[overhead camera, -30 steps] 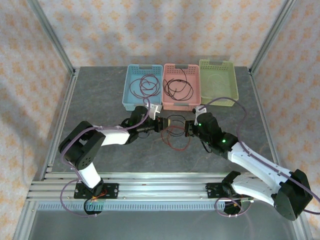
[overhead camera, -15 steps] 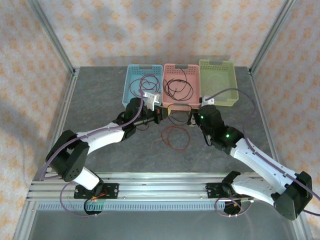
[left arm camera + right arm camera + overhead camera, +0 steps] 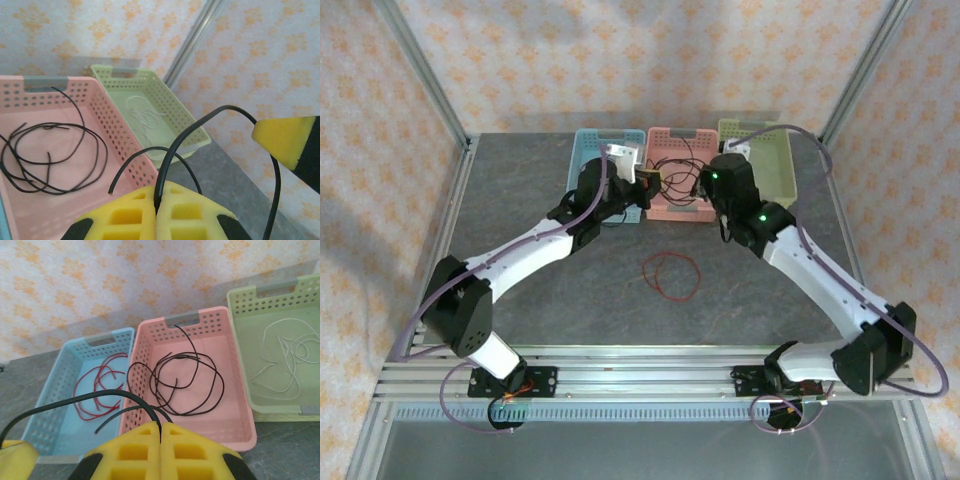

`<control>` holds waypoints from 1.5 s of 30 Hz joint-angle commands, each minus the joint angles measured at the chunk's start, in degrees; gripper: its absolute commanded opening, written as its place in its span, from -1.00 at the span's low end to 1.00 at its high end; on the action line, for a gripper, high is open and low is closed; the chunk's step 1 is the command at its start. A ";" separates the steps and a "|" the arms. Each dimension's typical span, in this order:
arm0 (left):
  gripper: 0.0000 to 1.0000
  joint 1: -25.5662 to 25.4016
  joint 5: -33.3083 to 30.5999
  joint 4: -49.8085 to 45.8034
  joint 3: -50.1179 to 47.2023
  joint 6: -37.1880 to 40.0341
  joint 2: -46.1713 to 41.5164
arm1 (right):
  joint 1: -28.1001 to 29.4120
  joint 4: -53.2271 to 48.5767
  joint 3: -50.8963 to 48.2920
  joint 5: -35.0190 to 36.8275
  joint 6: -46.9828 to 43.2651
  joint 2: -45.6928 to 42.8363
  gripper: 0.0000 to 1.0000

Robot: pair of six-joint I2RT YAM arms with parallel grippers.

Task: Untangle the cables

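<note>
Black cable (image 3: 161,177) arcs between left hand (image 3: 156,210) and right hand (image 3: 160,437), both pinched closed on it.

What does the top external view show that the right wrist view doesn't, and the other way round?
The overhead adds a red cable loop lying loose on the table, plus the left arm and right arm. The right wrist adds its own tool shut on a held black cable, a red cable in the blue basket and a whitish cable in the green basket. Both share the pink basket with a coiled black cable inside.
</note>
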 commanded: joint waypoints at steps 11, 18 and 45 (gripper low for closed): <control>-1.00 4.09 -4.72 -4.93 18.37 1.32 16.64 | -5.60 -2.64 17.95 -0.78 -1.65 20.09 -1.00; -1.00 5.43 -1.04 -5.16 26.94 0.61 26.00 | -7.44 -1.72 23.88 -2.55 -2.35 29.10 -1.00; 0.03 6.27 -14.64 -18.47 45.81 3.89 40.06 | -10.37 -5.04 37.17 -9.69 -2.16 51.07 -0.74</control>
